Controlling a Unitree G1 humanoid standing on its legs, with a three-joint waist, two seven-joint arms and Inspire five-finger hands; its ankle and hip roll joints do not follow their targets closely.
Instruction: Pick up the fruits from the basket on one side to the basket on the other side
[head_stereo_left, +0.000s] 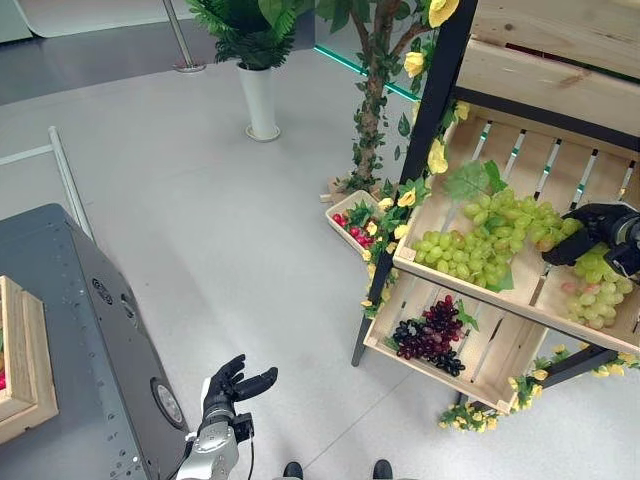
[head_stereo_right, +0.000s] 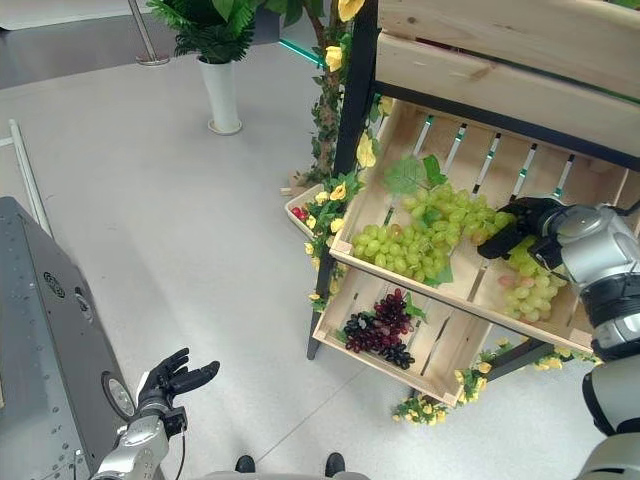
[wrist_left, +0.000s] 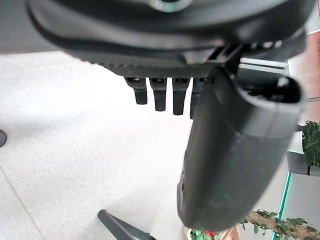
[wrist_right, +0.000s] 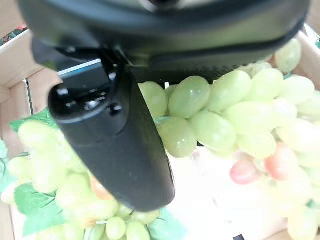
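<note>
- Right hand (head_stereo_left: 592, 232) reaches into the crate (head_stereo_left: 432, 213), over green grapes (head_stereo_left: 480, 245) (grip unclear).
- Left hand (head_stereo_left: 232, 388) hangs slack-fingered, empty, far off.

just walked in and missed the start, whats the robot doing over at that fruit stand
The robot is reaching its right hand into the upper wooden crate of the stand, onto the green grapes. In the right wrist view the thumb lies over the bunch, but whether the fingers have closed cannot be seen. Dark grapes lie in the lower crate. The left hand hangs idle, fingers relaxed, above the floor beside a grey cart.
</note>
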